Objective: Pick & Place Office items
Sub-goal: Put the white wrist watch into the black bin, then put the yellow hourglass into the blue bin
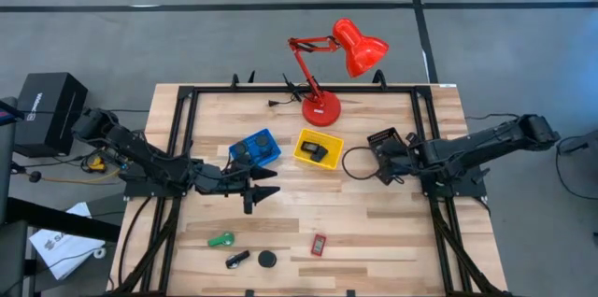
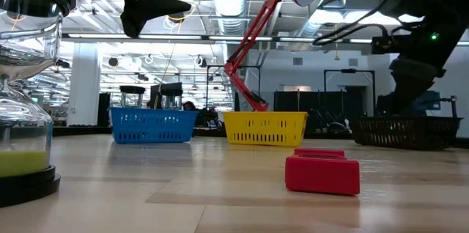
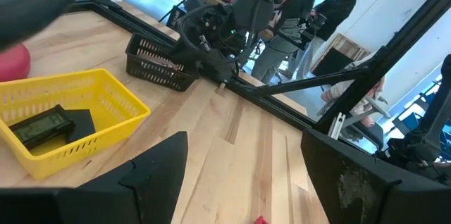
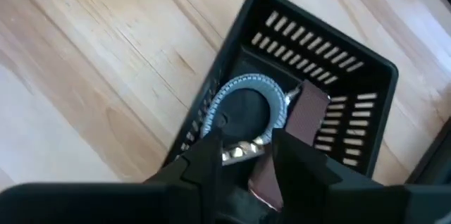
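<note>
Wooden table with a black frame, seen from above, carrying a red desk lamp at its far edge. The left arm reaches in from the table's left side, its forearm nearly level, and ends in the left gripper above bare wood; its two fingers stand wide apart with nothing between them, and in its wrist view the planks show through the gap. Just behind those fingertips sits the blue tray, and beside that the yellow tray holding a dark block with a small screen. The right arm reaches in from the table's right side, bent at the elbow, with the right gripper pointing down into the black basket. Its fingers are partly parted; a clear ring with a ribbed rim lies in the basket just ahead of the fingertips, a reddish-brown flat piece lies beside it, and whether either is touched cannot be told. On the near part of the table, well clear of both grippers' fingers, lie the remaining office items: a green clip, a sand timer with black end caps, a small dark piece and a red rectangle.
</note>
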Robot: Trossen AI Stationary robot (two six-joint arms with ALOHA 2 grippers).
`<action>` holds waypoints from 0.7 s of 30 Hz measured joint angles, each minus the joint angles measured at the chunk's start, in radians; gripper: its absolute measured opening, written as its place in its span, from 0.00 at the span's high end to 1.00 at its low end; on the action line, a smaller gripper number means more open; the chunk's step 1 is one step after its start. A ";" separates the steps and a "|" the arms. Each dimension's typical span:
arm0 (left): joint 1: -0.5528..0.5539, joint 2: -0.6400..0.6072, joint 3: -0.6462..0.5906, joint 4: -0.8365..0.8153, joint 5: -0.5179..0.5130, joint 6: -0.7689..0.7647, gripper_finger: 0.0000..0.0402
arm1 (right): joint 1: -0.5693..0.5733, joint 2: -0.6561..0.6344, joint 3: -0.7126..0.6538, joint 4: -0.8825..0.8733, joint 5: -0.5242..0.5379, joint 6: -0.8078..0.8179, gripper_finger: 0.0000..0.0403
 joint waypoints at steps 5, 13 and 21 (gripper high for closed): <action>0.000 0.000 0.000 0.005 0.000 0.000 0.32 | 0.001 -0.004 0.015 0.040 -0.006 -0.002 0.68; 0.000 0.000 0.000 0.021 0.000 0.000 0.32 | 0.020 -0.002 0.154 -0.041 -0.023 -0.044 0.67; -0.060 0.000 0.000 0.045 0.135 0.045 0.32 | 0.172 -0.002 0.159 0.141 -0.091 -0.216 0.68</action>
